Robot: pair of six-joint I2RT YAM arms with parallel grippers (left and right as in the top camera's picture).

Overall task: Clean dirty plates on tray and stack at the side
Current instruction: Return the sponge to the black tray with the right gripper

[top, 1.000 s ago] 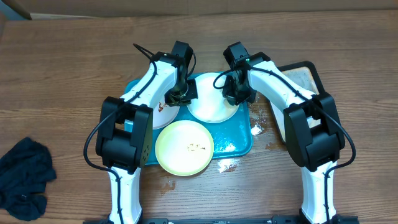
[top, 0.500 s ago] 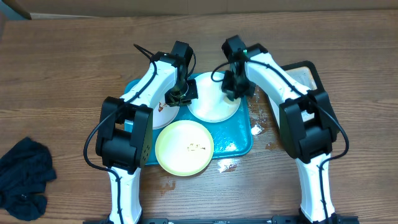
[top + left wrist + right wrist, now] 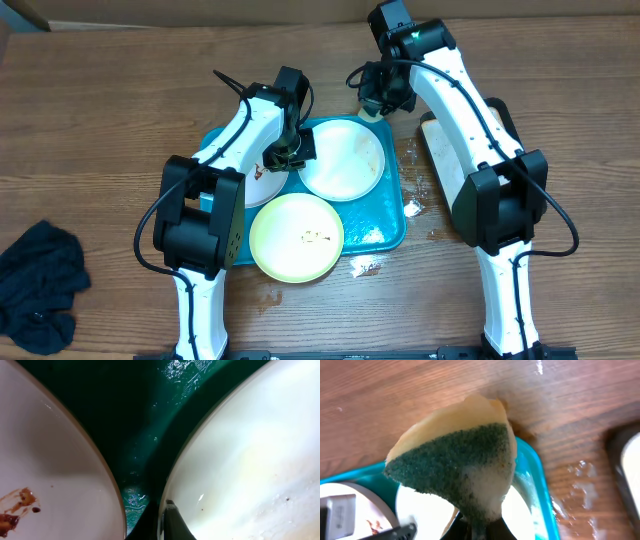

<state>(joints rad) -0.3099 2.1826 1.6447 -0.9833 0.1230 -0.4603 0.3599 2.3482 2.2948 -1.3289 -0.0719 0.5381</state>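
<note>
Three plates lie on the turquoise tray [image 3: 392,228]. A white plate [image 3: 345,162] sits in the middle, and my left gripper [image 3: 290,152] is shut on its left rim. In the left wrist view a finger [image 3: 174,521] pinches that rim of the white plate [image 3: 240,460]. Beside it lies a smeared white plate [image 3: 50,470], half hidden by my left arm in the overhead view [image 3: 258,183]. A yellow-green plate [image 3: 297,237] overhangs the tray's front edge. My right gripper [image 3: 378,98] hangs over the tray's far edge, shut on a foamy yellow-and-green sponge [image 3: 460,462].
A black-rimmed soapy tray [image 3: 440,150] stands to the right of the turquoise tray, partly under my right arm. Water splashes [image 3: 415,207] dot the wooden table near the tray's right and front edges. A dark cloth [image 3: 35,285] lies at the front left.
My right arm has lifted the sponge off the middle white plate and carried it back past the tray's far edge. The left arm has kept its grip and place.
</note>
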